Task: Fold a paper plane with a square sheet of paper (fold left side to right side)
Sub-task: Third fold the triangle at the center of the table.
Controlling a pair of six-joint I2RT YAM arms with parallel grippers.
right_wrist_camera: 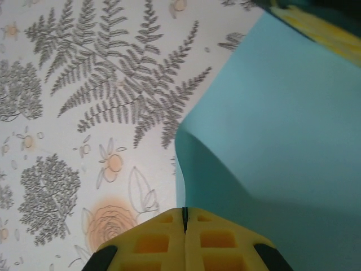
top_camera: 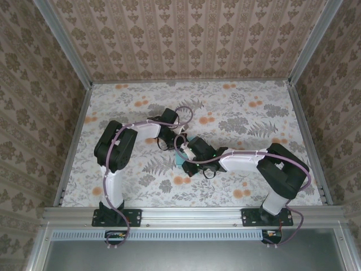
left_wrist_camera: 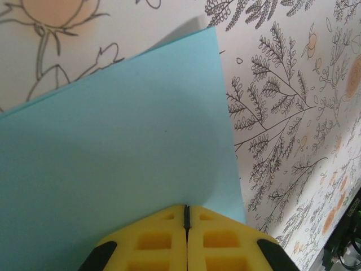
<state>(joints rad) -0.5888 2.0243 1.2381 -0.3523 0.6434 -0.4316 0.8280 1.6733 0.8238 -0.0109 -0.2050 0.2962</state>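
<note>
The square sheet of paper (left_wrist_camera: 113,158) is light cyan-blue and plain. In the top view only a small patch of the sheet (top_camera: 178,161) shows between the two wrists at mid-table. My left gripper (left_wrist_camera: 186,208) is shut, its yellow pads pinching the sheet's near edge close to a corner. My right gripper (right_wrist_camera: 184,210) is also shut on an edge, and there the sheet (right_wrist_camera: 282,124) bows up off the table in a curve. The left gripper's yellow pads (right_wrist_camera: 327,28) reach in from the left. From above, the left gripper (top_camera: 169,144) and right gripper (top_camera: 186,164) sit close together.
The table (top_camera: 237,113) wears a floral and fern print cloth. Patterned walls and metal rails (top_camera: 73,135) close it in on three sides. Purple cables (top_camera: 186,116) loop over both wrists. Open cloth lies on every side of the grippers.
</note>
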